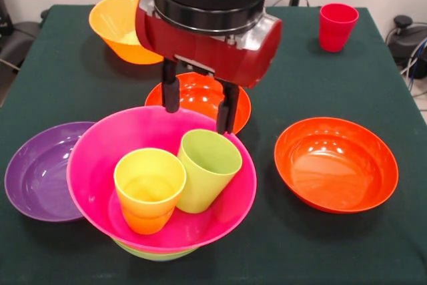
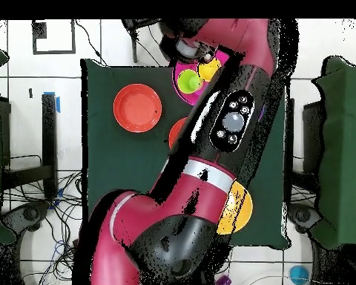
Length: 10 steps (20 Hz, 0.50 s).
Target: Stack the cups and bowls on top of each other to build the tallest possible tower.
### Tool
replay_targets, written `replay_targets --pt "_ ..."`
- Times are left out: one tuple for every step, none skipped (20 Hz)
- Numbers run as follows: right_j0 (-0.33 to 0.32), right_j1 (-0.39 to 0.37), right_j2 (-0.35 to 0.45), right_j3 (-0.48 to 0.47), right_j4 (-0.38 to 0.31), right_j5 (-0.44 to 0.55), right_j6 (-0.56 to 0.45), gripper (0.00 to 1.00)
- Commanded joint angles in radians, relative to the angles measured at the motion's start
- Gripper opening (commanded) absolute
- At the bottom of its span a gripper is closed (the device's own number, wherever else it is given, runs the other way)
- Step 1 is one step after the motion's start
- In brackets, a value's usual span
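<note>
From the front, the tool (image 1: 198, 108) hangs above the magenta bowl (image 1: 93, 165), its two dark fingers (image 1: 171, 88) apart and holding nothing. The magenta bowl sits nested on a lime-green bowl (image 1: 155, 254) whose edge peeks out below; this pair is the tower so far. Inside it stand the yellow-orange cup (image 1: 148, 188), upright, and the lime green cup (image 1: 205, 168), tilted and leaning against its neighbour. A purple bowl (image 1: 37, 171) lies tucked partly under the magenta rim on one side. A red-orange bowl (image 1: 335, 163) sits apart on the table (image 1: 333, 85), a second red-orange bowl (image 1: 200, 91) lies behind the fingers, the deep orange bowl (image 1: 113, 21) and the red cup (image 1: 337, 26) wait at the far side.

From overhead, the arm (image 2: 211, 148) covers most of the table; the magenta bowl, the lime green cup and one red-orange bowl (image 2: 138, 107) show beside it (the tool itself shows at the top here).

The risk, as I judge it: the leaning green cup may topple or skid if a finger catches its rim, and a push on the magenta rim could slide the bowl off its base.
</note>
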Motion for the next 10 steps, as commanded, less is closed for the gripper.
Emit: replay_targets --pt "-0.01 -0.04 0.195 0.171 -0.133 -0.091 -0.203 1.0" --pt "-0.013 -0.041 0.204 0.176 -0.144 -0.101 -0.207 1.0" --pt "-0.017 -0.041 0.21 0.176 -0.155 -0.107 -0.209 1.0" --pt "-0.021 -0.039 0.216 0.173 -0.164 -0.112 -0.21 1.0" --pt "-0.025 -0.037 0.221 0.17 -0.173 -0.117 -0.211 1.0" --pt "-0.03 -0.034 0.226 0.164 -0.181 -0.119 -0.211 1.0" --pt "-0.029 -0.039 0.234 0.172 -0.192 -0.124 -0.213 1.0" --pt "-0.031 -0.039 0.239 0.17 -0.201 -0.124 -0.212 1.0" --pt "-0.025 -0.051 0.249 0.192 -0.214 -0.133 -0.215 1.0" --pt "-0.025 -0.055 0.258 0.196 -0.226 -0.137 -0.213 1.0"
